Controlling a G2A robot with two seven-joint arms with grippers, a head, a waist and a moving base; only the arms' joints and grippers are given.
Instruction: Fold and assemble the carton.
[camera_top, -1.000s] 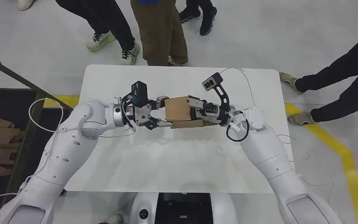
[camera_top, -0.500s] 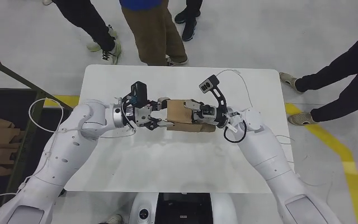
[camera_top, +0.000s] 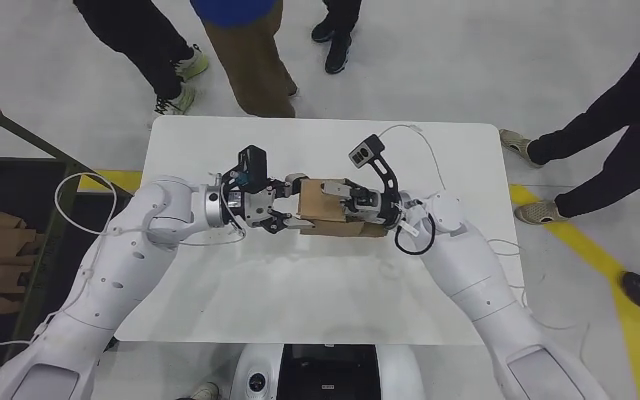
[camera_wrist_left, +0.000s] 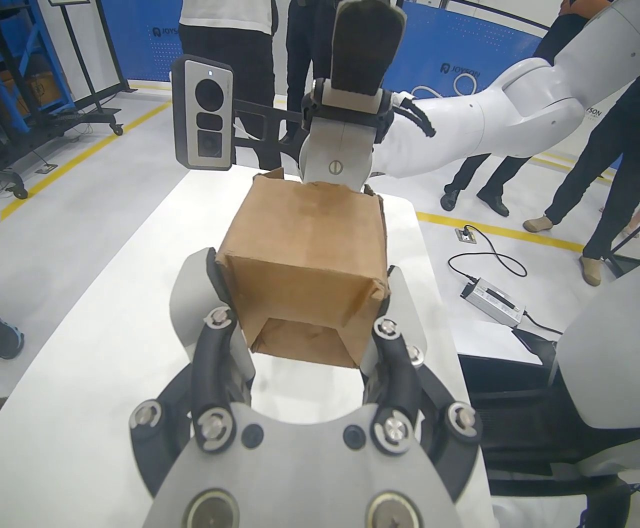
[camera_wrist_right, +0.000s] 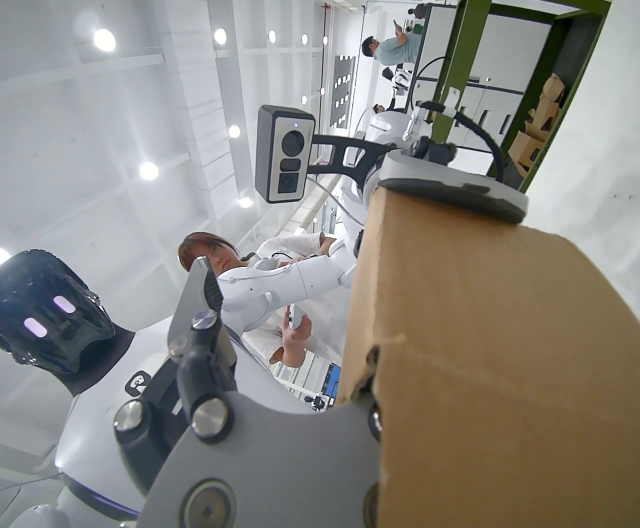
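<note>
A brown carton (camera_top: 322, 203) is held well above the middle of the white table (camera_top: 300, 290), between my two arms. My left gripper (camera_top: 287, 207) is shut on its left end. In the left wrist view the fingers (camera_wrist_left: 400, 305) press on both side walls of the carton (camera_wrist_left: 305, 250), and the near end shows an opening with part-folded flaps. My right gripper (camera_top: 352, 201) is open against the carton's other end. One of its fingers (camera_wrist_right: 200, 295) stands free beside the carton (camera_wrist_right: 490, 350), and the other is hidden behind the cardboard.
People stand on the floor past the table's far edge and at the right. A white cable (camera_top: 425, 140) loops over the table's far right part. A power brick (camera_wrist_left: 492, 297) with cords lies on the floor. The table's near half is bare.
My right arm has shifted left and turned at the wrist, pushing closer against the carton. The carton has tilted a little. My left gripper has kept its hold in place.
</note>
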